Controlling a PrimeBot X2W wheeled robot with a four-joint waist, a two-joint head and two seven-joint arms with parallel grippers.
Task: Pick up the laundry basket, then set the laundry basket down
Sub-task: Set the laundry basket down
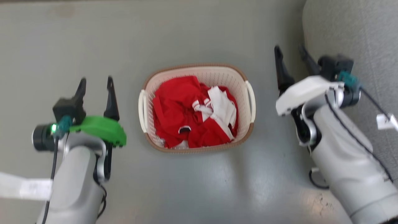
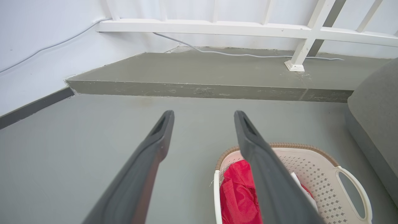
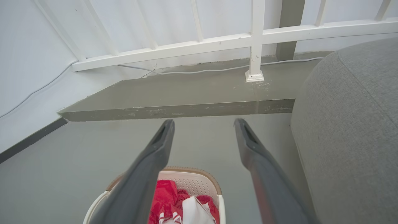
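The laundry basket (image 1: 199, 66) stands on the grey floor (image 1: 199, 31) between my arms, untouched; my left gripper (image 1: 96, 79) and right gripper (image 1: 289, 48) flank it, each clear of the side handles (image 1: 142, 109), fingers spread wide, holding nothing; I judge this a staging stance for a two-sided lift. Contents: red clothing (image 1: 177, 105) with a white piece (image 1: 222, 102), heaped loosely inside the walls.

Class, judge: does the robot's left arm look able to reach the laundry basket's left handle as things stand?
Probably yes: the left gripper, jaws open, hangs beside the laundry basket, with just floor between it and that handle.
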